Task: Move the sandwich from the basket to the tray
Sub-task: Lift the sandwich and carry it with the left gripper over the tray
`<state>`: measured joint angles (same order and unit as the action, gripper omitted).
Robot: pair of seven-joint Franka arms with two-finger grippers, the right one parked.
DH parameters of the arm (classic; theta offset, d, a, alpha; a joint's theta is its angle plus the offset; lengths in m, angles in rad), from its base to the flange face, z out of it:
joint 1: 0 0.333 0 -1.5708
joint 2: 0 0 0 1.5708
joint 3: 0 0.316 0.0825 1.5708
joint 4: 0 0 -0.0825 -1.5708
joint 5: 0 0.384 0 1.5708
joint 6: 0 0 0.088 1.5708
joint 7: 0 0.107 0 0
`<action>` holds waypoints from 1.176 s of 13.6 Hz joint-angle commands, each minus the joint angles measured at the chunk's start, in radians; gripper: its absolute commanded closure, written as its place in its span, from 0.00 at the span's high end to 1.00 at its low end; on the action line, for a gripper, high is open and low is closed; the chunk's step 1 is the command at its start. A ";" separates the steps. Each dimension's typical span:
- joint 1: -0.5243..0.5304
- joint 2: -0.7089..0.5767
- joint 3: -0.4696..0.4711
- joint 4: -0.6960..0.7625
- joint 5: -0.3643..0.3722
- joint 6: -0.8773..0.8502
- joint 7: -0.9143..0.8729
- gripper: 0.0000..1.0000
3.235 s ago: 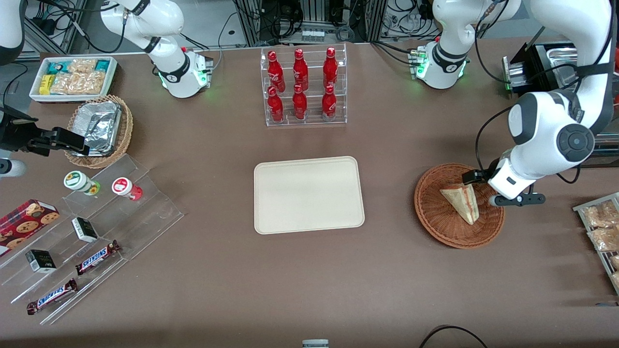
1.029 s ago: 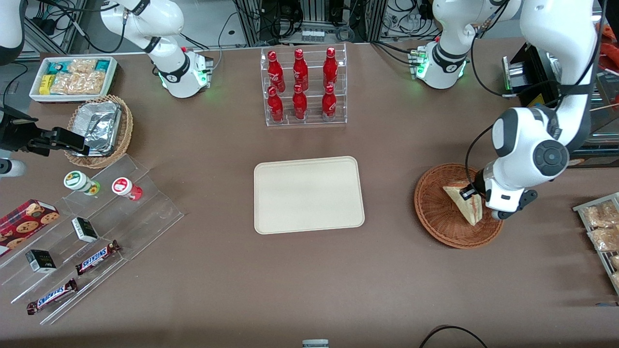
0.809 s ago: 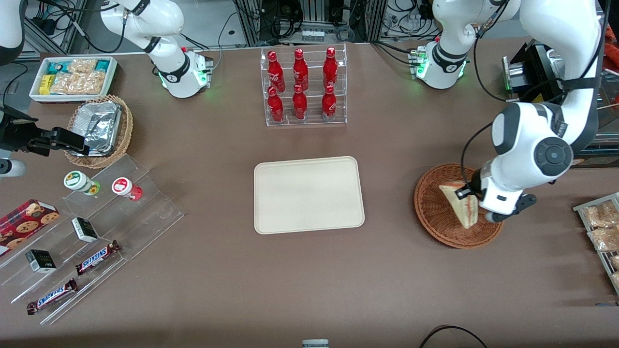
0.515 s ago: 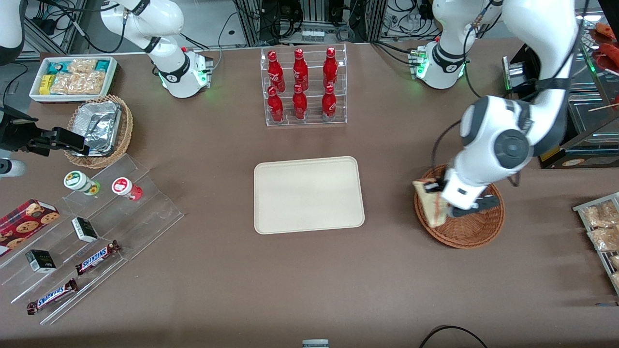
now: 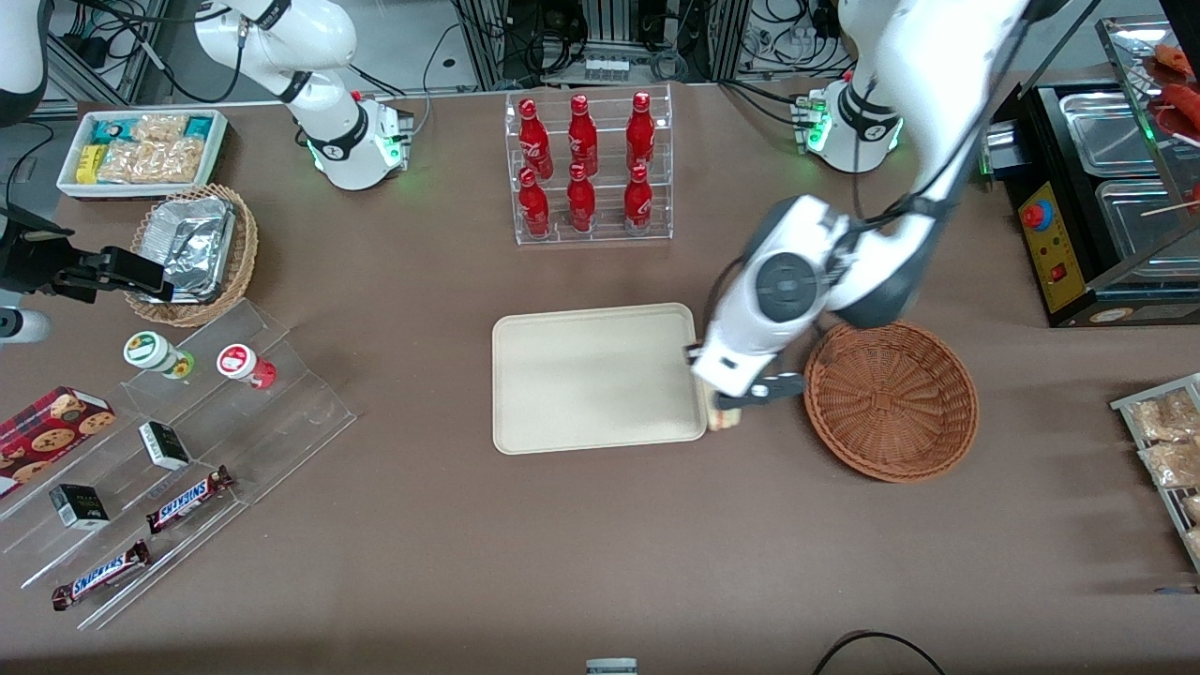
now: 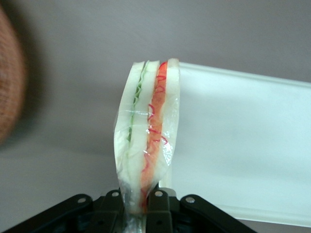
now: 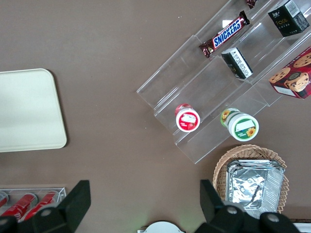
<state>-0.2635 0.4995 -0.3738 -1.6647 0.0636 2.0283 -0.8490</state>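
The sandwich [image 6: 146,141] is a plastic-wrapped wedge of white bread, green and red filling showing along its cut edge. It stands on edge in the air, pinched at one end by the pincer [image 6: 137,201], over the tray's edge nearest the basket. The tray [image 5: 562,375], cream-beige with rounded corners and a low rim, lies flat mid-tabletop and carries nothing. The basket [image 5: 891,398], round reddish-brown wicker, sits near it toward the working arm's end, nothing in it.
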 commanded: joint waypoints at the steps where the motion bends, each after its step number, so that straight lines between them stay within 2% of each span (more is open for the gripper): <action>1: -0.095 0.132 0.006 0.164 0.073 -0.030 -0.128 0.00; 3: -0.152 0.191 0.006 0.229 0.110 -0.030 -0.189 0.00; 6: -0.213 0.240 0.010 0.261 0.120 -0.022 -0.218 0.00; 8: -0.249 0.302 0.015 0.337 0.185 -0.023 -0.267 0.00; 16: -0.279 0.349 0.015 0.381 0.193 -0.023 -0.275 0.00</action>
<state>-0.5254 0.8337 -0.3679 -1.3236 0.2363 2.0281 -1.0987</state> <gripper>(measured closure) 0.846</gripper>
